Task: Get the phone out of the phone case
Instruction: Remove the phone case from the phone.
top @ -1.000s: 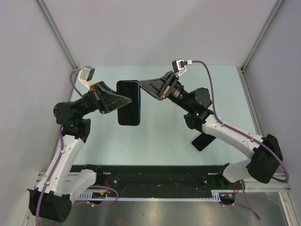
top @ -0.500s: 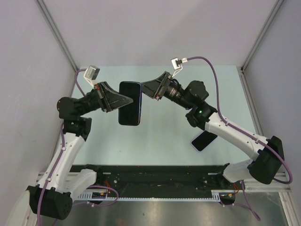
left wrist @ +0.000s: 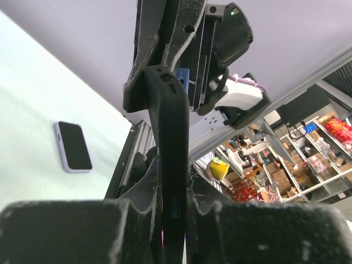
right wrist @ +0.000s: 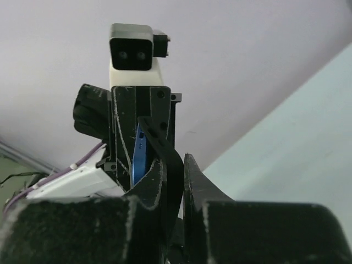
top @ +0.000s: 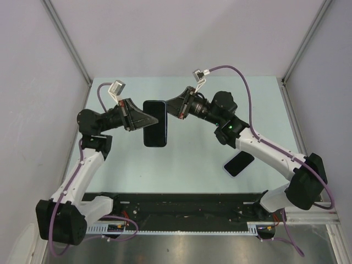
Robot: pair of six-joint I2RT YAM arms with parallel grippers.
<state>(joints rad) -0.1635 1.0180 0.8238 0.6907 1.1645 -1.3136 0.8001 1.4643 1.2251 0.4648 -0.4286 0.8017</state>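
Aloft, left pincer (top: 146, 117) and right pincer (top: 169, 106) pinch a slim black case (top: 155, 131).

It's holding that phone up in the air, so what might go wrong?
Both the left gripper and right gripper pinch only thin edges of the phone case, raised above the table; a slip would likely drop it. The second phone lying near the right arm might get knocked.

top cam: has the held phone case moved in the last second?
Yes. The phone case has shifted slightly right and toward the arm bases, ending up closer to the lavender-edged phone, which stayed put.
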